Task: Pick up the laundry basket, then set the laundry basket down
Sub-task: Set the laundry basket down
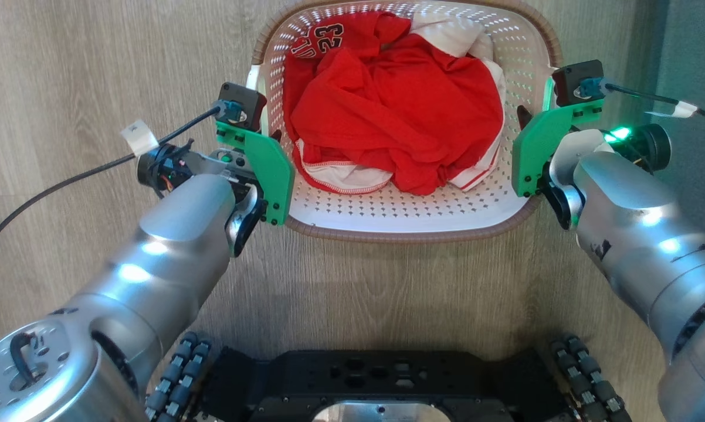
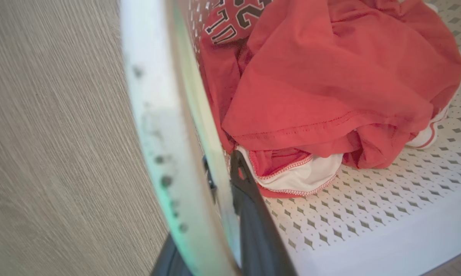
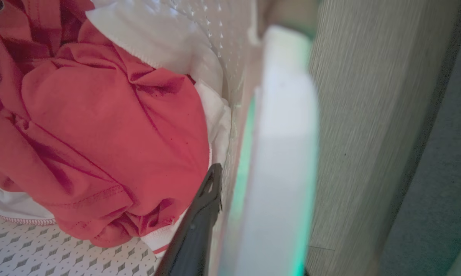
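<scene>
The laundry basket [image 1: 399, 212] is over the wood-grain floor [image 1: 65, 70], ahead of the robot's base and between both arms. Whether it rests there or hangs clear I cannot tell. The left gripper [image 2: 223, 168] has its jaws pinching the basket's side wall beneath the white handle [image 2: 150, 96]. The right gripper [image 3: 226, 172] shows one finger inside the wall, so I cannot tell how its jaws stand.

Narrow grips on slick plastic could slip, and uneven lifting could tip the load out.

The basket is rounded, perforated white plastic with a brown woven-look rim. The red jersey [image 1: 387, 111] is soft, crumpled fabric.
</scene>
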Robot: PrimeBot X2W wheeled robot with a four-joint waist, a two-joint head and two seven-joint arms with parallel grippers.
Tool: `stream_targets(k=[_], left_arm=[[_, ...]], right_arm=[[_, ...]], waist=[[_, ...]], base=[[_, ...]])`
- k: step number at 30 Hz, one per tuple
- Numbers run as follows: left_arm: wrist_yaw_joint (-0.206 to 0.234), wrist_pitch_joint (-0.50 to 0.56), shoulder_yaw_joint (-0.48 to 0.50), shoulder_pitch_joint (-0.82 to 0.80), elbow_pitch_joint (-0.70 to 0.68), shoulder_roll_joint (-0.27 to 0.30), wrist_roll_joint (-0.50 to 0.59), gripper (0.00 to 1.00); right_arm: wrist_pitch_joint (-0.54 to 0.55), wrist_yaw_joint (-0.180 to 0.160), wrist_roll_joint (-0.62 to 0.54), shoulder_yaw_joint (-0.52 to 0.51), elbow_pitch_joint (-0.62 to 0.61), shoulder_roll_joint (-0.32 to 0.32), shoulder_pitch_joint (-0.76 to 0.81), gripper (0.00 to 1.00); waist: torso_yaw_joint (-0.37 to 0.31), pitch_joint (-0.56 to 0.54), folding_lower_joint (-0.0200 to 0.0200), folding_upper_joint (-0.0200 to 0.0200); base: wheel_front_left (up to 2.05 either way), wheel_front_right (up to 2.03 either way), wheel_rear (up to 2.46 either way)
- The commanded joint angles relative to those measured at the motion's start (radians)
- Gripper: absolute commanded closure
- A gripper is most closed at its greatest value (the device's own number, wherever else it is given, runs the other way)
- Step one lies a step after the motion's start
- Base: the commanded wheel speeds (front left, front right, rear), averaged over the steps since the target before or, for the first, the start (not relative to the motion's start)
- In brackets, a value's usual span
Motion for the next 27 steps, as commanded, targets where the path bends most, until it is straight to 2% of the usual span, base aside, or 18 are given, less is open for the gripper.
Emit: stream_targets(k=[1,5,6,7,8,20,25,27], left_arm=[[-0.017,-0.01,0.0,-0.021,-0.045,-0.018,0.014,1.0],[-0.01,-0.015,0.0,-0.026,-0.049,-0.018,0.011,1.0],[-0.002,-0.019,0.0,-0.026,-0.048,-0.018,0.009,0.74],[0.004,-0.019,0.0,-0.026,-0.048,-0.018,0.005,0.03],[0.011,-0.018,0.0,-0.025,-0.046,-0.018,0.0,0.0],[0.036,0.005,0.0,-0.006,-0.026,-0.018,0.017,0.0],[0.037,0.023,0.0,0.019,-0.018,-0.018,0.015,0.0],[0.036,0.04,0.0,0.05,-0.012,-0.018,0.011,0.0]], right_arm=[[-0.013,0.011,-0.022,0.032,-0.014,0.035,0.039,1.0],[-0.013,0.011,-0.022,0.033,-0.008,0.034,0.039,1.0],[-0.013,0.011,-0.018,0.03,-0.005,0.033,0.038,1.0],[-0.018,0.011,-0.017,0.027,-0.001,0.032,0.037,0.61],[-0.021,0.011,-0.013,0.022,0.003,0.033,0.037,0.0],[-0.01,0.011,-0.015,0.003,0.021,0.029,0.045,0.0],[0.002,0.011,-0.022,0.001,0.022,0.026,0.061,0.0],[0.016,0.011,-0.029,-0.004,0.022,0.02,0.085,0.0]], waist=[[0.0,0.004,0.0,0.0],[0.002,0.008,0.0,0.0],[0.002,0.009,0.0,0.0],[0.002,0.008,0.0,0.0],[0.002,0.007,0.0,0.0],[0.004,-0.029,0.0,0.0],[0.0,-0.074,0.0,0.0],[-0.004,-0.126,0.0,0.0]], base=[[0.0,0.0,0.0],[0.0,0.0,0.0],[0.0,0.0,0.0],[0.0,0.0,0.0],[0.0,0.0,0.0],[0.0,0.0,0.0],[0.0,0.0,0.0],[0.0,0.0,0.0]])
